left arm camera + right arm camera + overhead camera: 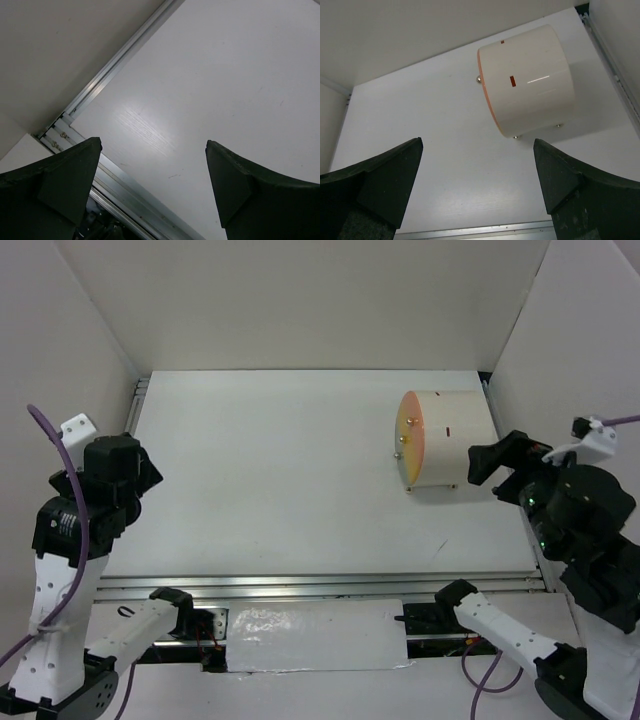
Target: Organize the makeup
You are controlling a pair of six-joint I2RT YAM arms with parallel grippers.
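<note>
While both arms hang at the sides of the table (270, 490), your left gripper (152, 145) has its jaws spread wide with nothing between them; it sits above the white tabletop near the aluminium rail (112, 67) that runs along the left edge. Your right gripper (477, 142) is also spread wide and holds nothing; it points at the cream drum-shaped box (530, 100), near it but not touching. That box lies at the far right of the table, its orange face (412, 435) with small metal knobs turned to the left; it stands between your right fingers and the middle of the table. A crinkled white sheet (315, 635) lies between the arm bases at the near edge. No makeup shows in any view; you cannot tell where it lies.
</note>
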